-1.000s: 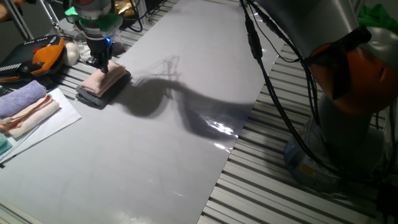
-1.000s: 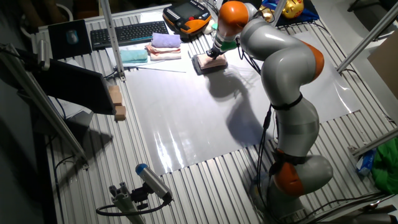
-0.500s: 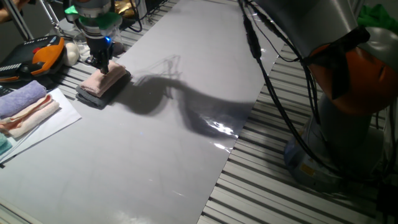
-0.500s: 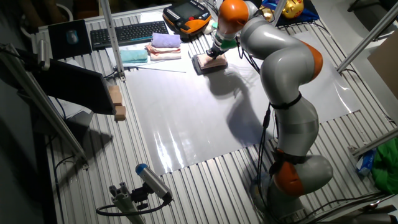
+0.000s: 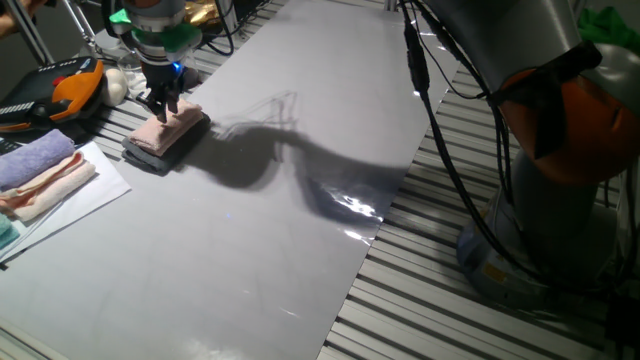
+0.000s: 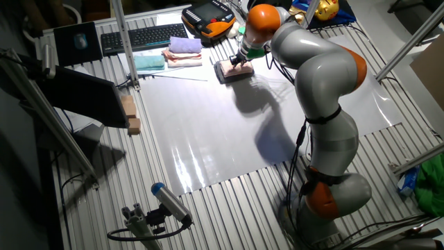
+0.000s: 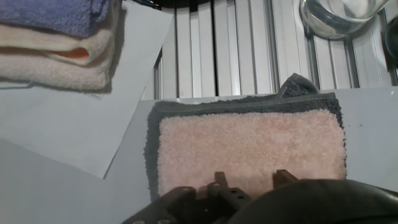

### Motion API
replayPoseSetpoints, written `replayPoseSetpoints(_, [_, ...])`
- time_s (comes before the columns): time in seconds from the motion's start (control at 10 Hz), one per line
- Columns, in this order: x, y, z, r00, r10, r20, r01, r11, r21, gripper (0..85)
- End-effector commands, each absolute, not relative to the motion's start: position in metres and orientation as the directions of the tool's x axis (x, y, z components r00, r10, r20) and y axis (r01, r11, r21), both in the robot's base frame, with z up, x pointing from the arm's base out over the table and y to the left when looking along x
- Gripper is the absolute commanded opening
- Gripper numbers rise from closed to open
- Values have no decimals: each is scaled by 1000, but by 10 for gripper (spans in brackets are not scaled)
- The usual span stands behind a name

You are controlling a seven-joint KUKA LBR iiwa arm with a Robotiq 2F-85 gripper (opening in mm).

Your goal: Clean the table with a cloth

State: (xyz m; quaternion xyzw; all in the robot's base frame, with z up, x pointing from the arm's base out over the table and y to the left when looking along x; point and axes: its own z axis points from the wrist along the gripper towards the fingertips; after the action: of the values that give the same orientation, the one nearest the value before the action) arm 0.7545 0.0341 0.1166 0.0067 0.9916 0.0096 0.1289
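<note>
Up close, the gripper (image 5: 165, 103) sits at the upper left of one fixed view, pointing down over a small stack of cloths, its two dark fingers (image 7: 219, 181) set a narrow way apart with the tips just above or barely touching the pink pile; whether they grip any fabric cannot be told. In the hand view the fingers show only as dark stubs at the bottom edge, with the cloth (image 7: 249, 149), pale pink terry, filling the middle of the frame. It lies flat and folded on a dark grey cloth (image 7: 151, 134) whose border shows around its left and top sides. Both rest at the far edge of the table (image 5: 270, 230), a wide glossy pale grey sheet with slatted metal strips along its sides. To the upper left of the hand view lie folded lavender and peach towels (image 7: 56, 37) on a white sheet of paper (image 7: 68, 124). A clear glass bowl (image 7: 339, 15) sits on the slats at the upper right. In the other fixed view the grey and orange arm (image 6: 312, 83) arches from its base at the lower right up to the stack, and a keyboard (image 6: 142, 36) lies at the upper left.
</note>
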Motion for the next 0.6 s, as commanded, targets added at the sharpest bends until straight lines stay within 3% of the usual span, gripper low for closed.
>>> replayPoseSetpoints(0.0, [756, 34, 115, -964, 13, -264, 8, 1000, 20, 850])
replayPoseSetpoints(0.5, [763, 32, 105, -961, 12, -276, 2, 999, 37, 850])
